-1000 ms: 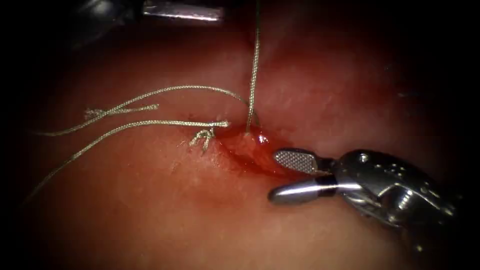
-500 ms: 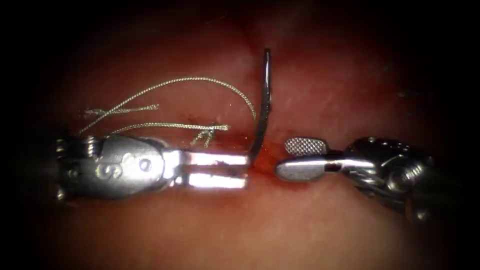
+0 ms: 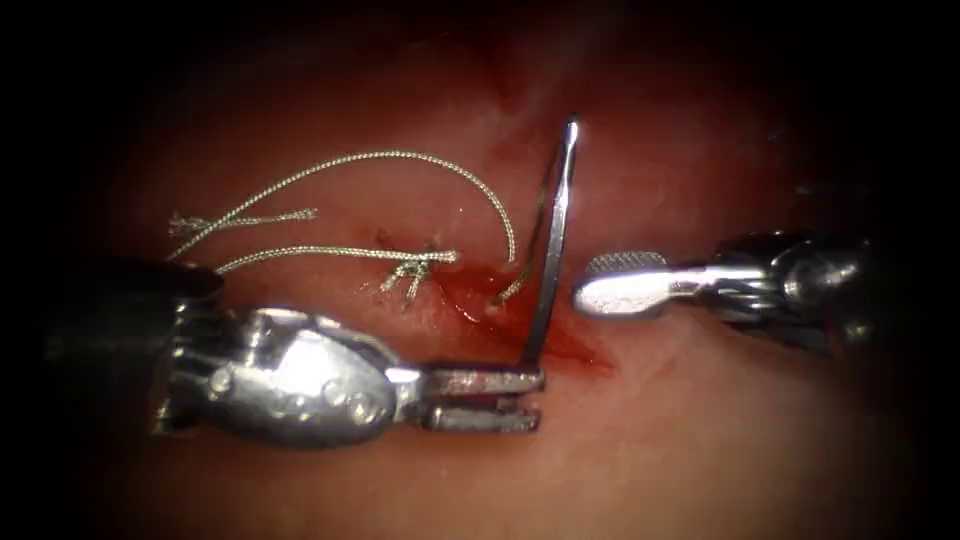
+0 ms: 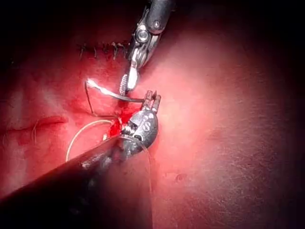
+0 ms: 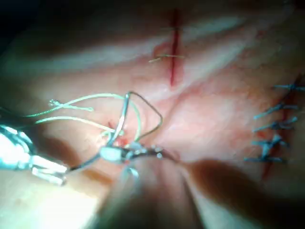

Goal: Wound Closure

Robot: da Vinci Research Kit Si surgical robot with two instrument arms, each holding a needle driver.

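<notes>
Nearest, the left tool (image 3: pixel 530 398) lay low across the tissue (image 3: pixel 700 460), entering from the left side of the cut (image 3: pixel 520 310). Its jaws were nearly closed, pinching the needle (image 3: pixel 550 240) at its lower end, close to the jaw tips. No readable lettering was made out on the tool body.

Needle: stood almost upright from that grip, rising over the cut, its upper end free in the air and catching light; not in the tissue. In the left wrist view the needle (image 4: pixel 102 93) showed as a curved wire running out from the left tool (image 4: pixel 152 98).

Right tool (image 3: pixel 615 285): came in from the right, its tips just beside the needle's mid shaft but apart from it. Jaws slightly parted, one ridged inner face visible, holding nothing.

Red fluid (image 3: pixel 480 295): pooled in the cut around the needle's base.

Thread (image 3: pixel 420 165): arched from the cut over the left side. Beyond and left of it, a knot (image 3: pixel 410 270) with cut thread ends (image 3: pixel 240 220) trailing leftward over the tissue.
</notes>
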